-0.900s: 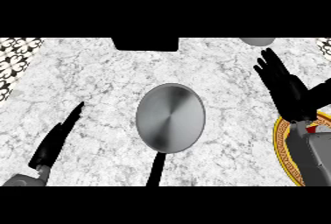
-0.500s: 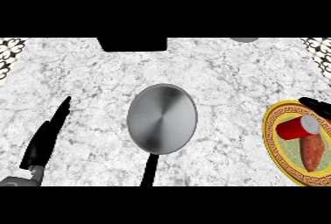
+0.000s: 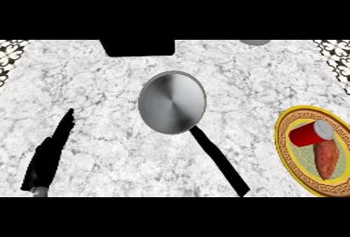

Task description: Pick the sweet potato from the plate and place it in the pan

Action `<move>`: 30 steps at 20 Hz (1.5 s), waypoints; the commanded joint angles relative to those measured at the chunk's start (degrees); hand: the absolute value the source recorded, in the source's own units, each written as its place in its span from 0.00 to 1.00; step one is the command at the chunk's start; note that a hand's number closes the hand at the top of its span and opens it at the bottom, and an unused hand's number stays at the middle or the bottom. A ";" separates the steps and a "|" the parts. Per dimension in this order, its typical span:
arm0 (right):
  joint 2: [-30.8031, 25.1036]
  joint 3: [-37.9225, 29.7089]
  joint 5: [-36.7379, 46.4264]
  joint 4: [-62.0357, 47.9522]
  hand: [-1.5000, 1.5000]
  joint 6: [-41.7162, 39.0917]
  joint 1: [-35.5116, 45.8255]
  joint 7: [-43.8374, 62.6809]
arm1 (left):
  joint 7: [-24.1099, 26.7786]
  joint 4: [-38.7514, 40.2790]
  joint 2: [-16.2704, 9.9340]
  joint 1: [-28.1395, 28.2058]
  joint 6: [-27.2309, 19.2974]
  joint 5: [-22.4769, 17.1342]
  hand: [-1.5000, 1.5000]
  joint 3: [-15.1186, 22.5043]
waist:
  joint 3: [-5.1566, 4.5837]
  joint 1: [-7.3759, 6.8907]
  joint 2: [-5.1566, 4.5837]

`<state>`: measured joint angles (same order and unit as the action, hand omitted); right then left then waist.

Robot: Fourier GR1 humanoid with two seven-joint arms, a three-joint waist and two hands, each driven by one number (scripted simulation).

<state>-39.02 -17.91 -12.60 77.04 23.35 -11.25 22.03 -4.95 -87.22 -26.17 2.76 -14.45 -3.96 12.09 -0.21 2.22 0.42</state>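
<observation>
The sweet potato (image 3: 326,160) lies reddish-brown on a yellow-rimmed plate (image 3: 284,139) at the right edge of the head view, just below a red can (image 3: 309,134) lying on its side on the same plate. A round grey pan (image 3: 171,102) sits mid-counter, its black handle (image 3: 220,162) running down and to the right. My left hand (image 3: 49,155) rests edge-on at the lower left, fingers straight, far from pan and plate. My right hand does not show.
A black block (image 3: 137,46) sits at the counter's far edge above the pan. A grey round object (image 3: 255,42) peeks in at the top right. Patterned tiles (image 3: 336,53) border the counter's upper corners.
My right hand, over the plate before, has left the view. The view has shifted so the can and sweet potato show fully. Left hand keeps its pose.
</observation>
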 commanded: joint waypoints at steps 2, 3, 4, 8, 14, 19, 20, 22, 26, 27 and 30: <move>-8.82 0.28 0.15 8.13 0.00 -9.06 -9.13 8.71 | -2.00 -3.91 0.14 0.36 -0.18 0.77 0.50 0.46 | 0.08 -0.96 -0.11; -10.55 0.50 0.17 9.35 0.00 -10.40 -8.57 11.36 | -1.06 -2.79 -0.09 0.50 1.23 -0.33 0.50 -0.30 | 0.06 -1.34 -0.22; -11.58 0.51 -1.45 9.35 0.00 -14.02 -7.97 11.52 | -4.44 -3.20 0.70 -1.50 -0.16 1.11 0.50 0.73 | 0.12 -1.31 -0.27; -12.11 -0.26 -5.30 13.28 0.00 -20.44 -7.37 14.47 | -5.28 -6.15 0.22 0.03 0.76 1.51 0.50 0.46 | 0.19 -1.91 -0.27; -18.47 2.31 -8.87 9.11 0.00 -28.22 5.93 26.37 | 0.08 -2.13 2.26 0.71 1.06 3.02 0.50 0.00 | 0.16 -3.04 -0.56; -16.87 5.01 -7.75 -0.76 0.00 -33.49 12.83 28.08 | 1.55 -2.23 1.98 2.07 4.16 1.70 0.50 -2.11 | 0.21 -3.34 -0.61; -15.04 6.92 -7.10 3.66 0.00 -32.27 13.51 31.47 | -2.40 -2.15 3.79 -0.82 2.51 4.56 0.50 -0.03 | 0.20 -2.81 -0.53; -14.30 9.96 -6.40 1.10 0.00 -34.50 17.41 32.46 | -3.96 -3.46 3.78 -1.31 2.39 4.75 0.50 -0.27 | 0.21 -3.10 -0.57; -17.03 11.52 -8.35 0.14 0.00 -39.32 23.85 41.45 | -3.16 -2.73 3.07 -1.48 4.80 3.68 0.50 -1.56 | 0.16 -3.50 -0.66; -17.89 9.75 -8.04 -0.72 0.00 -42.66 19.08 37.75 | -3.60 -6.41 3.83 1.14 3.46 3.94 0.50 -1.75 | 0.20 -2.76 -0.42; -15.95 14.34 -7.50 -4.38 0.00 -44.77 21.49 38.85 | -4.92 -7.35 4.24 1.26 3.24 4.85 0.50 -0.85 | 0.21 -3.27 -0.51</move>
<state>-54.95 -6.41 -19.68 74.52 -15.91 8.04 55.55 -8.71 -92.31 -22.23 3.16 -11.10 0.27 10.97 -0.01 -0.94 -0.14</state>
